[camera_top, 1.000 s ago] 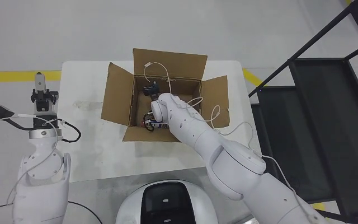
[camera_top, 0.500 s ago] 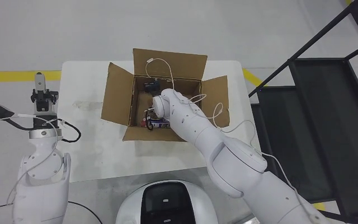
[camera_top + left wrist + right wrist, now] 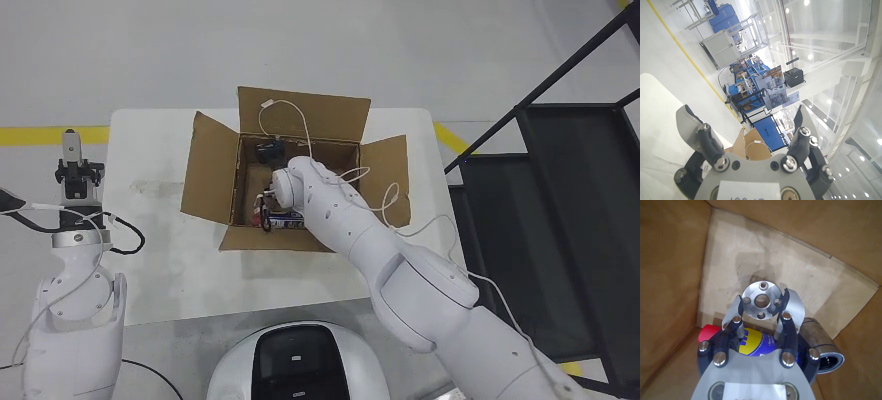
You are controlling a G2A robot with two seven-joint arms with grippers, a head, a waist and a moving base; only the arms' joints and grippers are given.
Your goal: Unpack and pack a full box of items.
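An open cardboard box (image 3: 212, 170) stands on the white table (image 3: 150, 230). My right gripper (image 3: 762, 302) is down inside it, shut on a round metal flange (image 3: 753, 292) with several holes, held above the box floor. Under the gripper lies a blue and yellow spray can (image 3: 757, 344) with a red cap (image 3: 708, 331), and beside it a steel cylinder (image 3: 821, 344). From above, the right gripper (image 3: 270, 153) is near the box's middle and the can (image 3: 280, 217) near its front wall. My left gripper (image 3: 78, 172) stands open beside the table's left edge, holding nothing.
A white cable (image 3: 285, 115) loops over the box's back flap. A dark metal staircase (image 3: 560, 200) stands to the right of the table. The table's left part between the box and the left gripper (image 3: 743, 113) is bare.
The right arm has shifted a little toward the back of the box. The left arm has not moved.
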